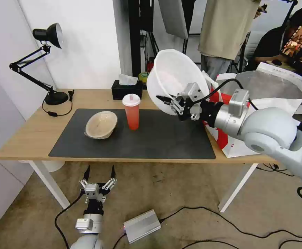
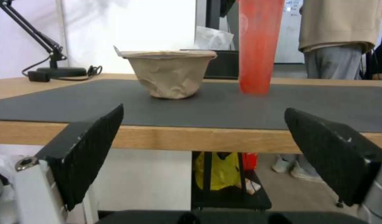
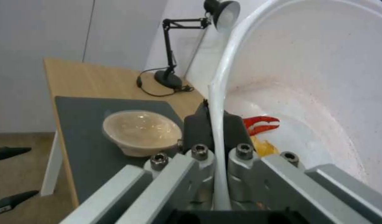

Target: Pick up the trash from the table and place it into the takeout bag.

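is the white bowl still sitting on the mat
No, the right gripper holds the white bowl by its rim, tilted in the air above the mat.

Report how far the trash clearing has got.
Done: nothing shows as bagged yet. In hand: the right gripper pinches the rim of the white bowl, tilted in the air beside the takeout bag. Left: the red cup and beige bowl sit on the mat; the left gripper waits open below the table edge.
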`<state>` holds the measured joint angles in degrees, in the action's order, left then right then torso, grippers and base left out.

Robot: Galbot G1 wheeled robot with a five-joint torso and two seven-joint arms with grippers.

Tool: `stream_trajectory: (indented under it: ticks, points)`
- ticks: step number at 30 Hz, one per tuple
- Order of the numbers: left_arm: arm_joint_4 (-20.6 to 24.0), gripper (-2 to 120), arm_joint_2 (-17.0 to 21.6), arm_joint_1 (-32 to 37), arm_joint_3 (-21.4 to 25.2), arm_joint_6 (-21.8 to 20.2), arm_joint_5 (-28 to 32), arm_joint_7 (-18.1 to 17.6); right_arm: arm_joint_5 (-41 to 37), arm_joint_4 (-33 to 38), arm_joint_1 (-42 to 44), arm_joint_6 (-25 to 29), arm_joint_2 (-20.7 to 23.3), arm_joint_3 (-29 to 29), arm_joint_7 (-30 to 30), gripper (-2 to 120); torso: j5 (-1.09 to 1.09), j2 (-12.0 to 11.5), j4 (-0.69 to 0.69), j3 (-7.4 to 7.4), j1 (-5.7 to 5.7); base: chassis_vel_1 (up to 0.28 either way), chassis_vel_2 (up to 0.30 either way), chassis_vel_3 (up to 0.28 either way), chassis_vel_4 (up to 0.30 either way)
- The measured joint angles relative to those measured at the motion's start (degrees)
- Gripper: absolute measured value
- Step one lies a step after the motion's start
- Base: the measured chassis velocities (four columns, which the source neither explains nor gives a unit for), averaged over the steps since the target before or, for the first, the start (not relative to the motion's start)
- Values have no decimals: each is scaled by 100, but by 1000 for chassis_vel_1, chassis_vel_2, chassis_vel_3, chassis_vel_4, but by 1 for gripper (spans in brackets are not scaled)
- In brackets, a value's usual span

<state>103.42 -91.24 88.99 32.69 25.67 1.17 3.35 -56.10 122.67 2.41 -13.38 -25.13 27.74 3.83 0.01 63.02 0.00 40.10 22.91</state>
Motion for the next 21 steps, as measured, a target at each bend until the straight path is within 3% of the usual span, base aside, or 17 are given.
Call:
stream_trajectory:
  ticks: [21]
  points:
    - [-175,100,3,-35,-9,121,-35,25,-291,-139,-584,-112,30,-95,-75,0,0,0,1,0,0,0,0,0,0]
